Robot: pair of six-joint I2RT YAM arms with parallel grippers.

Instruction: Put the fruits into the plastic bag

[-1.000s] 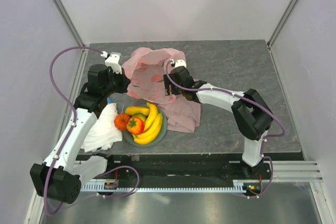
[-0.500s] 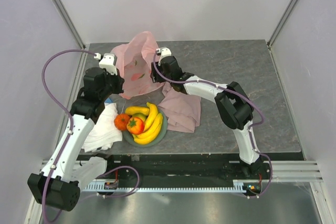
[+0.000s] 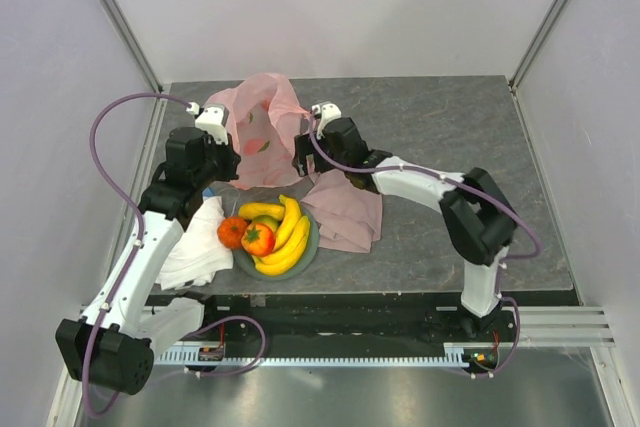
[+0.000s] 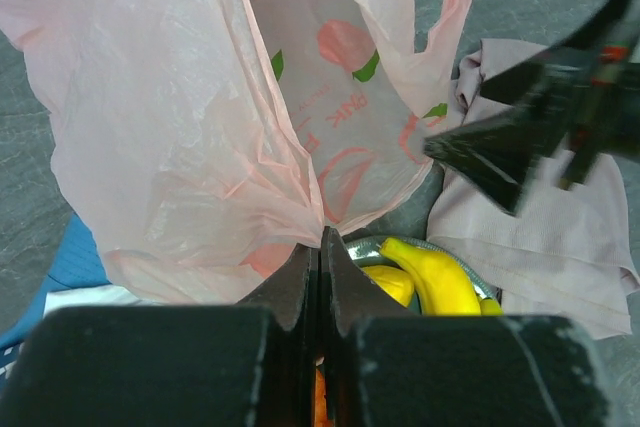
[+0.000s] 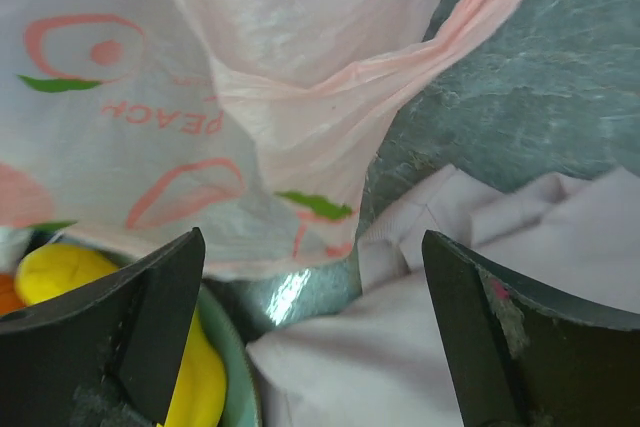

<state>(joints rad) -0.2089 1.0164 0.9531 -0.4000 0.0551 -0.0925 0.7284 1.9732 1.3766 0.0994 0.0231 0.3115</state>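
Note:
The pale-pink plastic bag (image 3: 262, 127) stands lifted at the back of the table. My left gripper (image 3: 232, 159) is shut on its near edge, and the left wrist view shows my jaws (image 4: 320, 239) pinching the film (image 4: 180, 117). My right gripper (image 3: 303, 155) is open and empty, just right of the bag and above the dusty-pink cloth (image 5: 420, 347). The bag also shows in the right wrist view (image 5: 220, 77). On the grey-green plate (image 3: 313, 243) lie the bananas (image 3: 290, 235), a yellow oblong fruit (image 3: 259, 210), a green-yellow fruit (image 3: 268, 223), a red fruit (image 3: 258, 239) and a tangerine (image 3: 232, 232).
The dusty-pink cloth (image 3: 345, 212) lies right of the plate. A white cloth (image 3: 195, 247) lies at the left near edge, with something blue (image 4: 60, 267) under it. Walls close in the table on three sides.
The bag, already lifted a second ago, is still held up. My right gripper swung in toward the bag, then drew back a little to the right and nearer.

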